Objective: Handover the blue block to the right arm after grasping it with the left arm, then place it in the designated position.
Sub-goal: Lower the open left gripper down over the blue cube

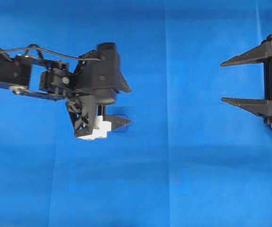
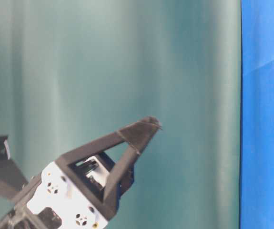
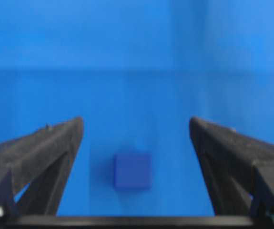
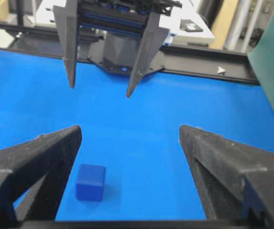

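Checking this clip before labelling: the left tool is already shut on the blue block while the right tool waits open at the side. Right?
Not quite. The left tool is open, its fingers wide apart, with the blue block lying free on the table cover between them, as the left wrist view shows. The right tool does wait open at the side.

Blue table cover [image 1: 183, 156] beside a green curtain [image 2: 103, 67].

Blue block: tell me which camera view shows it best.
The right wrist view: the blue block is sharp and unobstructed, with its top and side faces visible. The left wrist view shows it whole but blurred. In the overhead view it is mostly hidden. The table-level view misses it.
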`<state>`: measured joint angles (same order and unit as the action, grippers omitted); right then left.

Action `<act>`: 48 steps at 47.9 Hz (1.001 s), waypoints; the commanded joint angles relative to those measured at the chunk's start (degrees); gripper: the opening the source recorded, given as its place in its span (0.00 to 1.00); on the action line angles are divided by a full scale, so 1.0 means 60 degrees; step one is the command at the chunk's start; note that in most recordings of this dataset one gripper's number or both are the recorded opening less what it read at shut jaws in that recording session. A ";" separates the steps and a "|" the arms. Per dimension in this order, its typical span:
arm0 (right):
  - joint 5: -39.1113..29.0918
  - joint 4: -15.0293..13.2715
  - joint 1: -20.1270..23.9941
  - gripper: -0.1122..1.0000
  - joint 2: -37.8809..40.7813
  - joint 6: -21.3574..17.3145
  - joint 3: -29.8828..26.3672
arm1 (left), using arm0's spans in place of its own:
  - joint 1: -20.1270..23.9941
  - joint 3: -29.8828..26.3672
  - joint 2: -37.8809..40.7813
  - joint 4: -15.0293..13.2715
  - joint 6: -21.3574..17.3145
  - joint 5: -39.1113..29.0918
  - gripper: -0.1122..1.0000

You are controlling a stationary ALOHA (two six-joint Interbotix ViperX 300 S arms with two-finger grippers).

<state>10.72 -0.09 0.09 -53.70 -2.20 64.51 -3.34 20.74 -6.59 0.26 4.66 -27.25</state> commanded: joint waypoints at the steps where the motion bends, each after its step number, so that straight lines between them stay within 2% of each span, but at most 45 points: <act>1: 0.0029 0.0000 -0.0015 0.98 0.0059 0.0015 -0.0264 | -0.0044 -0.0776 0.0073 0.0015 0.0000 -0.1157 0.94; 6: 0.0029 0.0000 -0.0015 0.98 0.0059 0.0015 -0.0264 | -0.0132 -0.1362 0.0396 0.0015 0.0015 -0.2402 0.94; 14: 0.0029 -0.0015 0.0000 0.98 0.0059 0.0015 -0.0249 | -0.0220 -0.1992 0.0776 0.0015 0.0044 -0.3281 0.94; 48: -0.0015 -0.0015 0.0000 0.98 0.0059 0.0015 -0.0249 | -0.0234 -0.2021 0.0820 0.0015 0.0073 -0.3311 0.94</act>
<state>10.28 -0.09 0.09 -53.61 -2.20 64.51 -4.66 9.93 -0.88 0.35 5.01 -47.29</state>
